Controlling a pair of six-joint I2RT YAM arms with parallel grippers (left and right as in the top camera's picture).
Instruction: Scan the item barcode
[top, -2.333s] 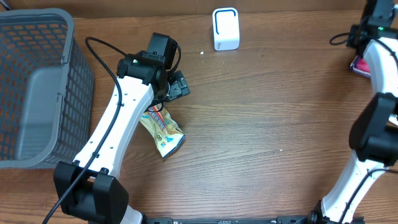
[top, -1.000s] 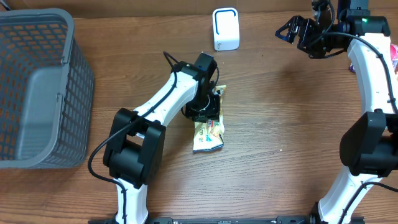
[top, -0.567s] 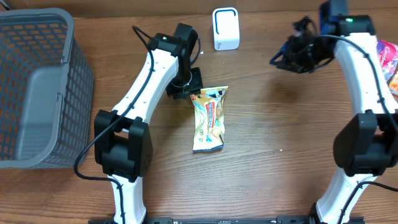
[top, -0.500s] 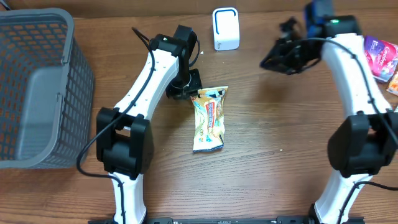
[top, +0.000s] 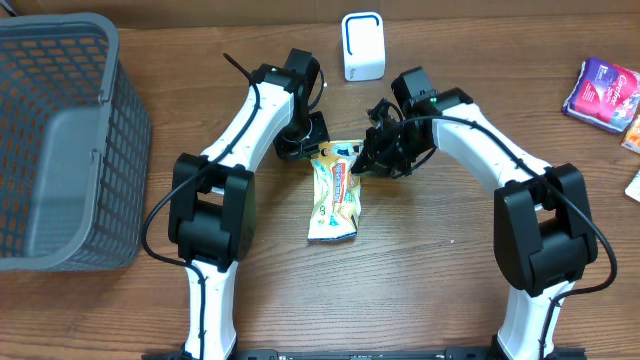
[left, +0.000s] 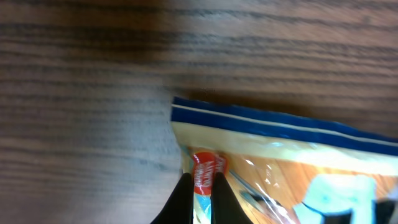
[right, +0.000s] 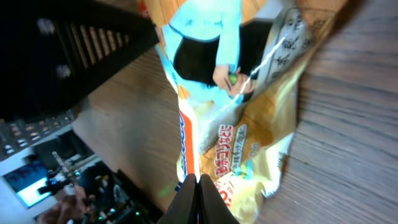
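Overhead view of a wooden desk (top: 430, 290). A yellow foil snack packet (top: 335, 195) lies flat near the middle, its long side running toward the robot. It sits a short way in front of a small white scanner (top: 362, 45) that stands at the far edge. Both arms reach in to the packet's far end.

The left pincer (left: 203, 194) is closed just over the far left corner, with a red patch of the print showing between its fingertips. The right pincer (right: 196, 198) is closed on the packet's edge at the far right corner, its tips pressed together over the thin film beside an orange stripe.

The packet looks light, thin and crinkly, and is likely slick and limp. Held by one corner it would probably droop and twist. The flat sealed seams seem the safest place to grip, since squeezing the puffed middle could crush the contents. No barcode can be made out in any view.
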